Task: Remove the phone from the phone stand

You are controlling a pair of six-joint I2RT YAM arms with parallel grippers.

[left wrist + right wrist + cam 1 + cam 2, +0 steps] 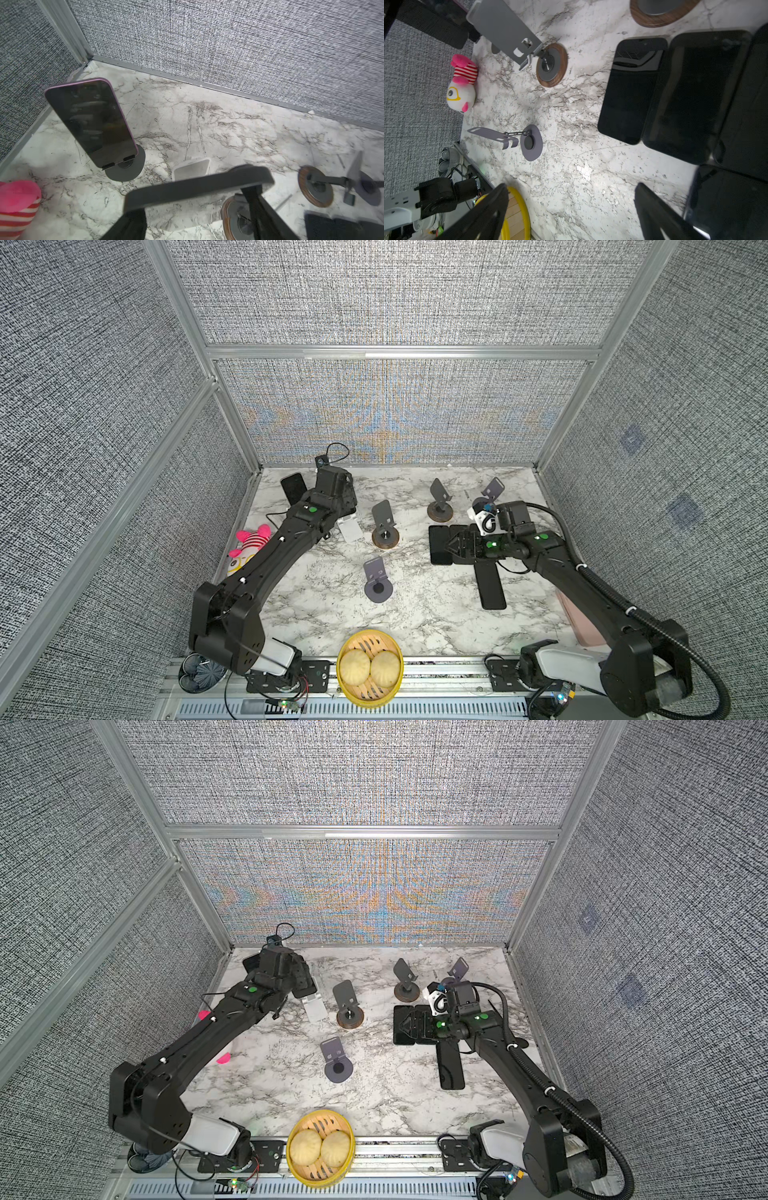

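Left pincer [193, 200] clamped on dark grey slab phone [197, 185]; purple-rimmed phone [91, 120] propped on grey stand [135, 168] ahead; right pincer [572, 187] apart.

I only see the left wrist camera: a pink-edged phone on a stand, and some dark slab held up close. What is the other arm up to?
Observer: The right gripper hovers open beside black phones lying flat on the right.
Operator: Any stands I'm missing?
Observer: One empty grey stand near the front.
Operator: Anything that isn't a phone?
Observer: A yellow steamer basket holding two buns, at the front edge.
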